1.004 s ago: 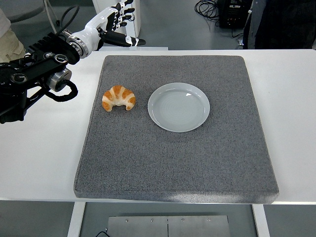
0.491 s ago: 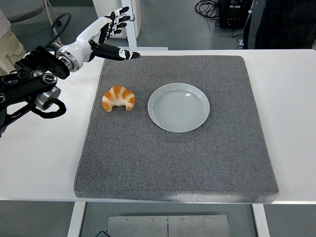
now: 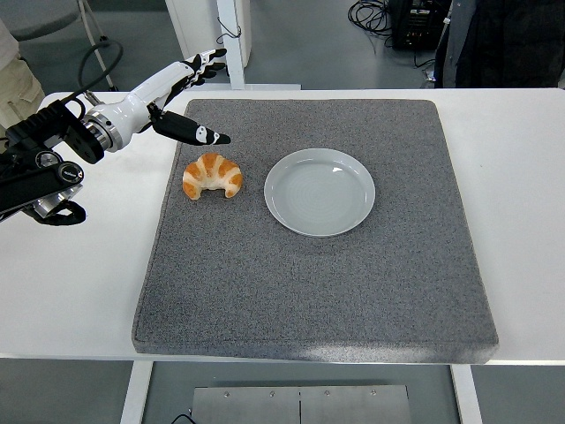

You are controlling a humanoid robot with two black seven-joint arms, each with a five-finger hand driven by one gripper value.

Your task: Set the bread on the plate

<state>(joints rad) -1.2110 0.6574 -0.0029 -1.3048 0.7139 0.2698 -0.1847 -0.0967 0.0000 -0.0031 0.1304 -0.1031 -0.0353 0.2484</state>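
A golden croissant [image 3: 212,175] lies on the grey mat [image 3: 318,283], just left of a pale round plate [image 3: 320,191] that holds nothing. My left hand [image 3: 187,97] hovers up and to the left of the croissant, fingers spread and holding nothing. Its thumb points to the right above the bread, with a small gap between them. The right arm is out of the picture.
The mat covers most of the white table [image 3: 71,283]. Behind the table stand a white post [image 3: 231,40], cables and dark equipment [image 3: 415,22]. A person's clothing [image 3: 18,71] shows at the top left, and a dark garment [image 3: 503,44] at the top right.
My left arm has come down and toward the croissant. The hand has dropped from the table's far edge to just above the mat's left corner. The croissant and plate have not moved.
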